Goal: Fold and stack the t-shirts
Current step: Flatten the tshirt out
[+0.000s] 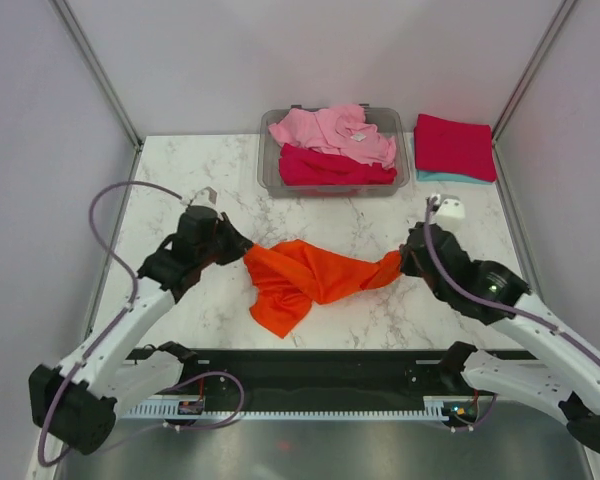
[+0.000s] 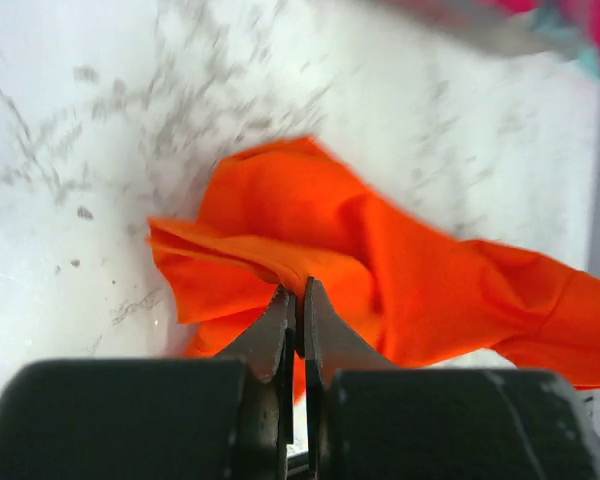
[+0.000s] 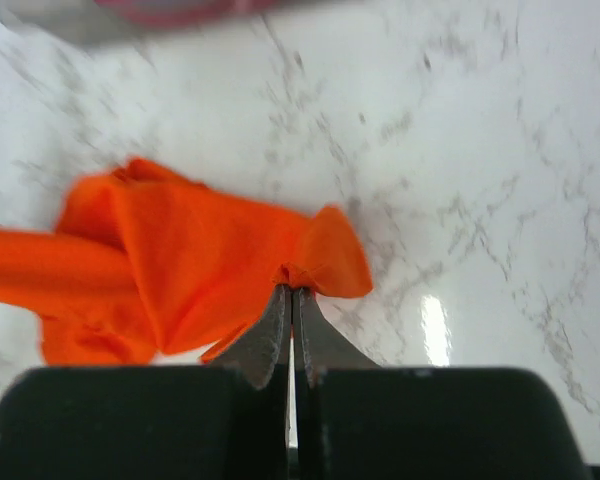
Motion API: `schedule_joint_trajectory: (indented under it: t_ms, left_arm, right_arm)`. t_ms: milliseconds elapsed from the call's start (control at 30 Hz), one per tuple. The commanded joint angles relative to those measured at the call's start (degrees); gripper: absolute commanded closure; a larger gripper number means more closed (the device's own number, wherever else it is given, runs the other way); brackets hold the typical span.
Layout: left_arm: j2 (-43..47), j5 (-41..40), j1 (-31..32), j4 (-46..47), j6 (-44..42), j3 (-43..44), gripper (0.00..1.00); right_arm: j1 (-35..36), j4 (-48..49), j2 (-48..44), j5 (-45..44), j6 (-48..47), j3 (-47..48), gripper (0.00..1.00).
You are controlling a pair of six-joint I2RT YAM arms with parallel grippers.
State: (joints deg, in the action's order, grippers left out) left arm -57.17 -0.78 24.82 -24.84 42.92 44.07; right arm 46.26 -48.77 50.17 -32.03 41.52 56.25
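The orange t-shirt (image 1: 305, 278) hangs bunched between both grippers above the marble table, its lower part drooping toward the near edge. My left gripper (image 1: 242, 250) is shut on the shirt's left end (image 2: 280, 262). My right gripper (image 1: 404, 262) is shut on its right end (image 3: 300, 268). A pink t-shirt (image 1: 330, 133) and a crimson-magenta t-shirt (image 1: 330, 168) lie crumpled in the bin. A folded crimson-magenta t-shirt (image 1: 453, 146) lies on a folded teal one (image 1: 442, 179) at the back right.
The grey see-through bin (image 1: 268, 160) stands at the back middle. The marble table (image 1: 180, 180) is walled by white panels left and right. A black rail (image 1: 320, 365) runs along the near edge between the arm bases.
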Motion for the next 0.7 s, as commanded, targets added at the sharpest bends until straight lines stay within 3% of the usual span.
schedule_joint_trajectory:
  t_ms: [0, 200, 333, 533, 667]
  left_arm:
    - [8.28, -5.81, -0.30, -11.94, -9.75, 15.37, 0.98]
    - [11.37, -7.83, -0.30, -24.54, -16.54, 37.88, 0.98]
    - [15.24, -11.26, -0.30, -24.64, -19.88, 47.75, 0.98]
    - [16.82, -5.13, -0.30, -22.45, -28.49, 60.07, 0.98]
    - [19.54, 2.95, -0.30, -18.07, -31.84, 61.92, 0.98]
  right_arm:
    - [-0.03, -1.06, -5.60, -6.29, -4.15, 13.75, 1.00]
    - [-0.03, 1.31, -9.47, -6.20, -11.01, 31.25, 1.00]
    - [-0.12, 12.34, -13.95, -2.70, -15.74, 36.38, 1.00]
    - [-0.91, 18.53, -13.00, 16.94, -22.62, 47.19, 1.00]
    - [-4.41, 13.81, -7.48, 26.23, -22.36, 58.84, 1.00]
